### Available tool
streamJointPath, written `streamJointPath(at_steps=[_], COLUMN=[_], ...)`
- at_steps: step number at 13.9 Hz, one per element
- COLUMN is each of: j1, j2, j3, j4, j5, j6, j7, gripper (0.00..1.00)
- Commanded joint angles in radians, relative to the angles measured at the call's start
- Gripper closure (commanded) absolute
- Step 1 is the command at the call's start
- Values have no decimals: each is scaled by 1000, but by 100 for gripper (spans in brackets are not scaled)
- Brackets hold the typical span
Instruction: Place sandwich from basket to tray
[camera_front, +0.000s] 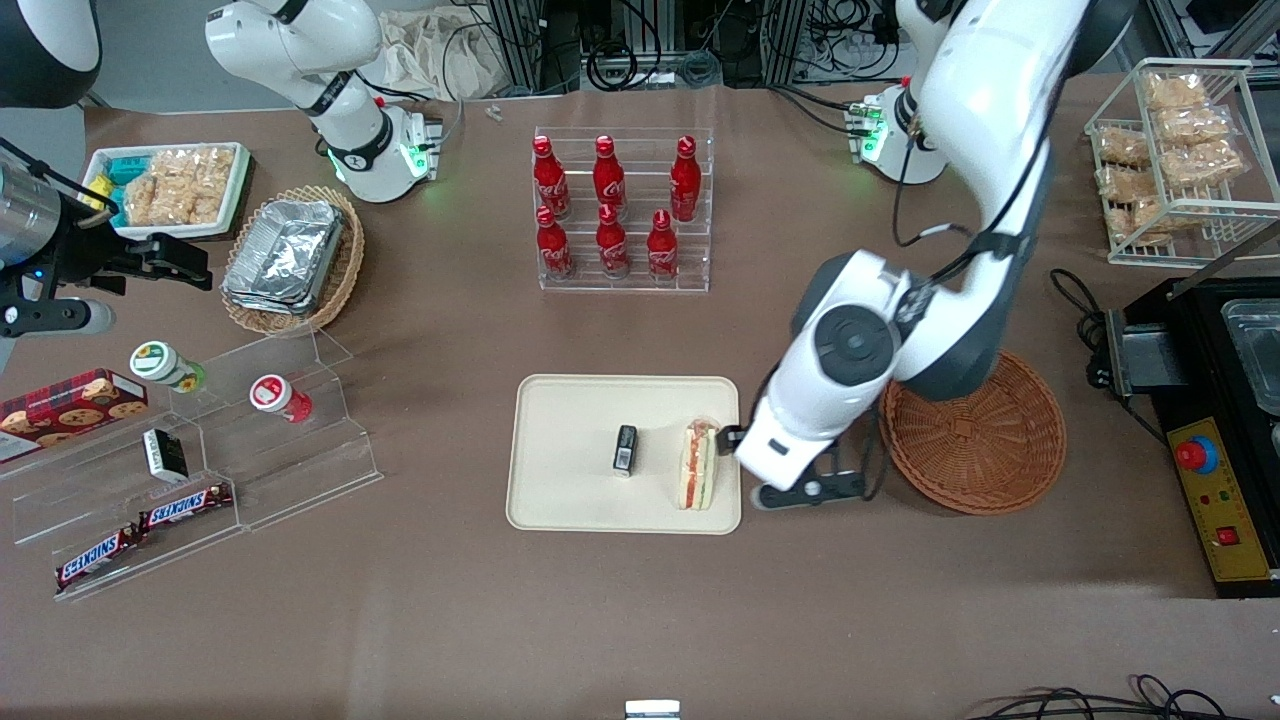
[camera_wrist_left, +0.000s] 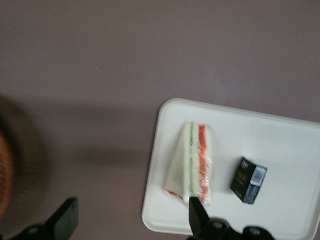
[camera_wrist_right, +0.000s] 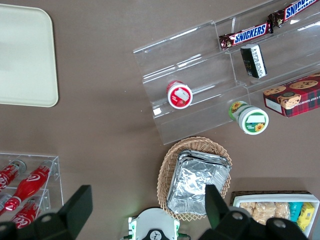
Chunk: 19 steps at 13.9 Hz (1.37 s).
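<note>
The table is carrying the tray and basket; the sandwich is lying on the tray's edge nearest the basket; the pincer, fingers apart, is hovering just beside it.

Sandwich: lies on the tray, at its edge toward the basket.
Packet: on the tray, beside the sandwich, apart from it.
Basket: on the worktop, beside the tray, toward my end.
My gripper: above the worktop between tray and basket, fingers spread.
</note>
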Motion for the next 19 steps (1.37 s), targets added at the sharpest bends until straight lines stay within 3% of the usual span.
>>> streamJointPath(at_steps=[1,8,13,19], j1=[73,204,345,469], j2=[-209,-425,-554,-547], j3=[1,1,3,7], j4=[-207,-278,-419,-421], j5=[8,-7,-55,-72], j6=[-18,-222,-207,-210], j7=[2,17,253,546], gripper=[1,1,2,1])
